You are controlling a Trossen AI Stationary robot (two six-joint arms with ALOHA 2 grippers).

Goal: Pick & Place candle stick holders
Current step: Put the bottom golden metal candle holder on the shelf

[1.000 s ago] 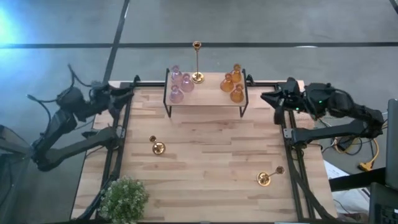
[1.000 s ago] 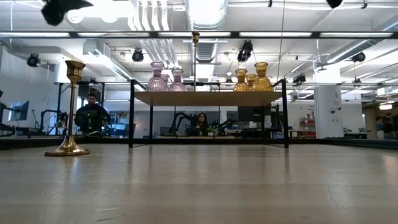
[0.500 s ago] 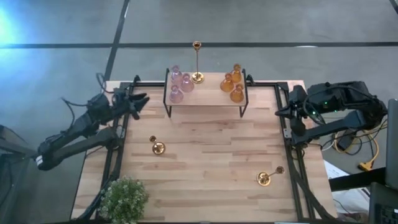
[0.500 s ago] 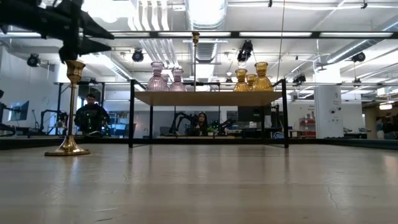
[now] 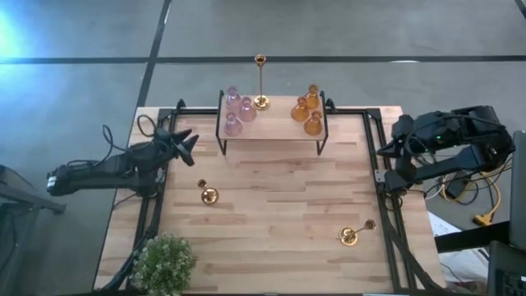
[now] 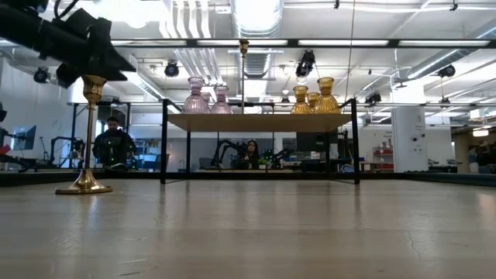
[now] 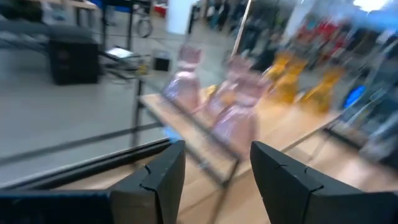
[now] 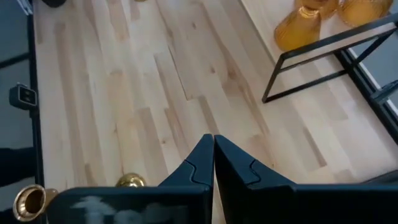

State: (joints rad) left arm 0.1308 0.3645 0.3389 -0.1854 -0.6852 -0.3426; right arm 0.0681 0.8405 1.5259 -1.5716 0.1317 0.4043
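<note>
Left tool hangs unclenched, empty, with the pink holders on the shelf just ahead; swinging in carelessly could topple them. Right tool is clenched on nothing.

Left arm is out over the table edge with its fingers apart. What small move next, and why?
Probably ease the left gripper down toward the upright gold holder just in front of it: it stands loose on the table, unlike the one on the shelf.
</note>
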